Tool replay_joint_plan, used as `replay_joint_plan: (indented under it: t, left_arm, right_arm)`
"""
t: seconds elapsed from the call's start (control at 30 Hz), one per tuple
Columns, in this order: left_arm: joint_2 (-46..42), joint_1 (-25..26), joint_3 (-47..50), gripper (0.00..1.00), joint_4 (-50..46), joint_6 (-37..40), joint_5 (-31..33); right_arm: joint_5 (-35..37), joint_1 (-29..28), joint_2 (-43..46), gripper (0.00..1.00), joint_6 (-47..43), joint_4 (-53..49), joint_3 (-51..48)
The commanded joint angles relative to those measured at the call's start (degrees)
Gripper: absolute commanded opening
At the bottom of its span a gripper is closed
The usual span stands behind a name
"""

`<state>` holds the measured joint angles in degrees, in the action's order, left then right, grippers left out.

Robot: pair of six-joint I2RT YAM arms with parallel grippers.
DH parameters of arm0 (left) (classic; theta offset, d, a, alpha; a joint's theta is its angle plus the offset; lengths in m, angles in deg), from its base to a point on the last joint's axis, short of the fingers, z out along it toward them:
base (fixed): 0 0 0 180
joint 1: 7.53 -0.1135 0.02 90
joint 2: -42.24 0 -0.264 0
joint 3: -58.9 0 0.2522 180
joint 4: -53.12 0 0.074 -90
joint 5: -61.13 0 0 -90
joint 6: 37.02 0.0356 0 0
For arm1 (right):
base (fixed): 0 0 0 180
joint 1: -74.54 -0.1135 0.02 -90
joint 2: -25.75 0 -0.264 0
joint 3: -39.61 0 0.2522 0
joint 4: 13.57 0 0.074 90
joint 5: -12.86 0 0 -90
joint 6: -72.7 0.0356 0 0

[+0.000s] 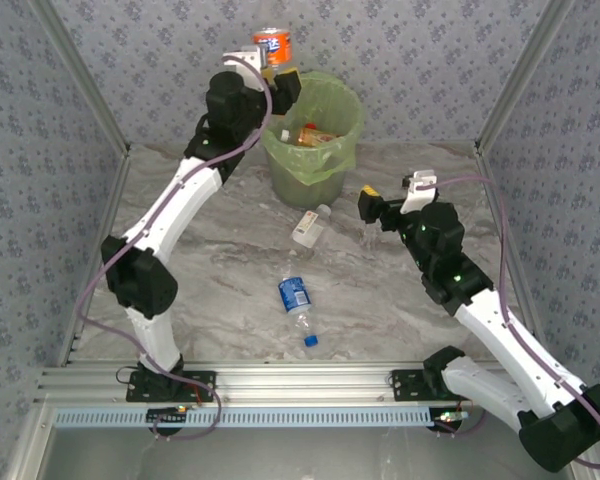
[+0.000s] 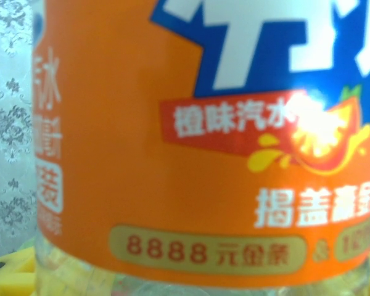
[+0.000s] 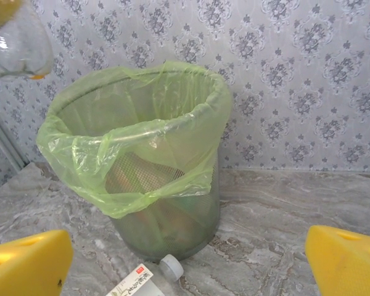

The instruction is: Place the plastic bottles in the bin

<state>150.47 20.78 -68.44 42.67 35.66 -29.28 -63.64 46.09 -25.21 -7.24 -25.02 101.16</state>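
We hold an orange-labelled bottle [image 1: 273,44] up by the bin [image 1: 346,104]
Our left gripper [image 1: 270,68] pinches it high beside the bin's far-left rim; our right gripper [image 1: 370,203] hovers right of the bin, jaws spread wide. A white-labelled bottle [image 1: 308,227] and a blue-labelled bottle [image 1: 294,295] lie in front of the bin.

- The bin [image 1: 310,175] stands far back on the table [image 1: 220,270] (bottles [image 1: 315,135] inside).
- First bottle [image 1: 311,227] just before it, second bottle [image 1: 296,300] nearer.
- Third bottle [image 1: 273,45] up by its left rim.
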Motion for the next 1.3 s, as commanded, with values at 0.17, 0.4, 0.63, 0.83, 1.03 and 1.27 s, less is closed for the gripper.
replay_joint_plan:
  t: [0.17,0.4,0.63,0.83,1.03,1.27]
  left_arm:
    - [8.0,2.2,-10.7,0.0,-1.0,13.2,4.8]
    - [8.7,1.4,-5.6,0.0,3.8,14.2,7.4]
    - [9.1,1.0,-3.0,0.06,0.5,9.6,9.4]
    - [9.0,0.9,-3.0,0.47,-1.9,6.3,10.1]
    - [8.8,0.8,-6.4,0.69,-6.5,3.0,10.3]
    - [9.1,0.8,-12.2,0.84,-13.9,-2.6,9.1]
  right_arm:
    - [3.8,-0.2,1.5,0.99,1.6,0.2,-1.1]
    - [4.0,-0.1,1.4,0.99,2.3,-0.6,-0.7]
    - [4.5,0.0,1.8,0.99,2.9,-1.8,-0.3]
    - [5.0,-0.1,1.9,0.99,3.4,-2.6,0.0]
    - [5.1,0.0,1.9,0.99,3.8,-2.8,0.0]
    - [5.7,0.1,2.1,0.99,4.0,-3.4,0.0]
